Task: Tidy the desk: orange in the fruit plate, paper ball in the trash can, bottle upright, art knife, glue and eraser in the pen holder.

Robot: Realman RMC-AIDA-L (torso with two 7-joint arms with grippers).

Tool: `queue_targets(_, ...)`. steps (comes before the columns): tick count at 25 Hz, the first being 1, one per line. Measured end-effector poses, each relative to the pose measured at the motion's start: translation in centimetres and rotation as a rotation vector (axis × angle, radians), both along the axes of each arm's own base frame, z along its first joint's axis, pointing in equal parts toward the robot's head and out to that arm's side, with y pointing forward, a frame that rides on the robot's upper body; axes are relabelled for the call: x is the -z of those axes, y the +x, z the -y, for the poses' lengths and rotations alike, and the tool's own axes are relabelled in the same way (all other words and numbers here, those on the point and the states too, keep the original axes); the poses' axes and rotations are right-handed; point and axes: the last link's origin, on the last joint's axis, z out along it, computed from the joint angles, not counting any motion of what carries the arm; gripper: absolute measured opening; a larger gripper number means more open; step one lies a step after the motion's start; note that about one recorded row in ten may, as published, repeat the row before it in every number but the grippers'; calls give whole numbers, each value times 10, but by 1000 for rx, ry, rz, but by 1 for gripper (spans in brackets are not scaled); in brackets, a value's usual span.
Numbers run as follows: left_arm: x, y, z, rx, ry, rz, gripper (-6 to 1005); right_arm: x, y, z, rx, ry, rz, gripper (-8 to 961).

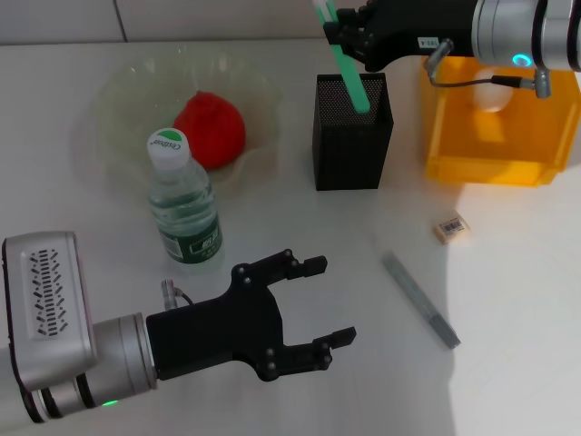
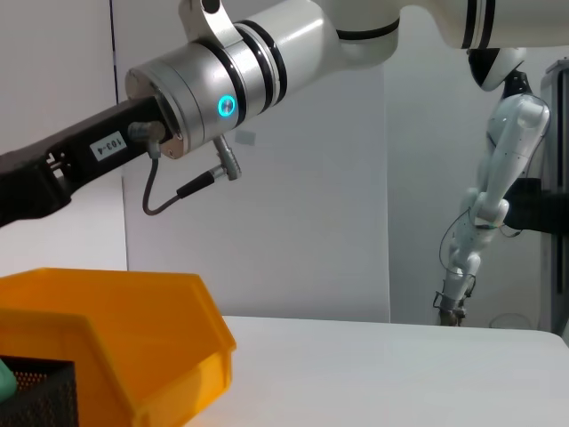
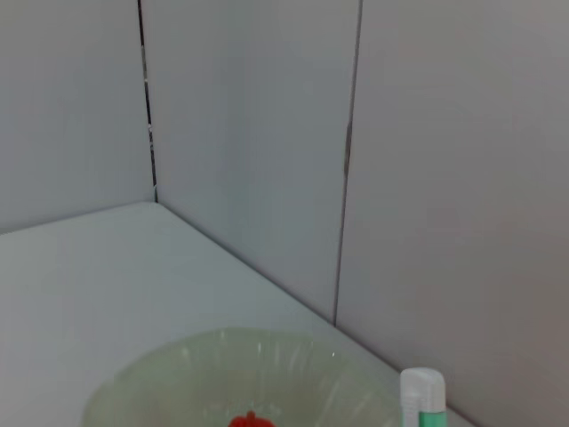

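Observation:
My right gripper [image 1: 349, 34] is shut on the green glue [image 1: 349, 68], which stands tilted with its lower end inside the black mesh pen holder [image 1: 352, 150]. The reddish orange [image 1: 211, 129] lies in the clear fruit plate [image 1: 118, 100], also seen in the right wrist view as the plate [image 3: 178, 378]. An upright bottle [image 1: 184, 204] stands in front of the plate. The paper ball [image 1: 491, 93] rests in the orange trash can [image 1: 490, 145]. On the table lie the eraser [image 1: 451, 227] and the grey art knife [image 1: 420, 300]. My left gripper [image 1: 329, 302] hovers open and empty near the front.
The left wrist view shows the trash can [image 2: 133, 338], a corner of the pen holder [image 2: 36, 396] and my right arm [image 2: 178, 107] above them. White table surface stretches between the bottle, the knife and the pen holder.

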Motion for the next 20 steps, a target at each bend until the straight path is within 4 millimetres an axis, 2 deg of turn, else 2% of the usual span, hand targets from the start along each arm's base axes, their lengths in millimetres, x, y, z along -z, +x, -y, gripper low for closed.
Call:
queue_targets(9, -2, -1, -3, -11, 13, -4, 800, 5, 10, 5, 20, -28, 10, 169)
queue_targets(18, -3, -2, -5, -21, 15, 0, 800, -1, 2, 12, 26, -78, -13, 573)
queue_targets(20, -3, -2, -4, -22, 13, 1, 800, -16, -6, 18, 52, -95, -7, 636)
